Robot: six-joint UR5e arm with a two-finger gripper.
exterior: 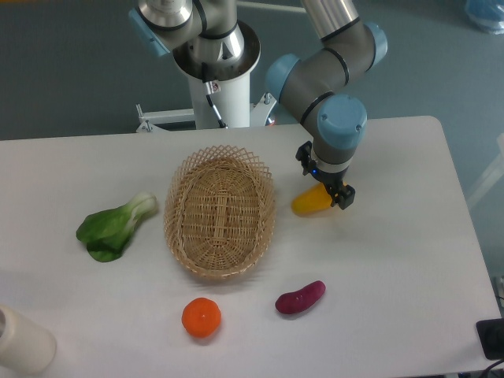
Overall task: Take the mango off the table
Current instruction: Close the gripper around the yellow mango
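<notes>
White surface [409, 260] with rounded corners, seen from above. Near edge: cream cylinder [24, 342] cut off at the corner, orange fruit [201, 316], purple sweet potato [300, 297]. Middle: leafy green [114, 227], wicker basket [220, 211], and the mango [309, 201] right of the basket, its right end between the gripper [324, 181] fingers; contact cannot be told. Beyond: grey floor. No legible writing.
</notes>
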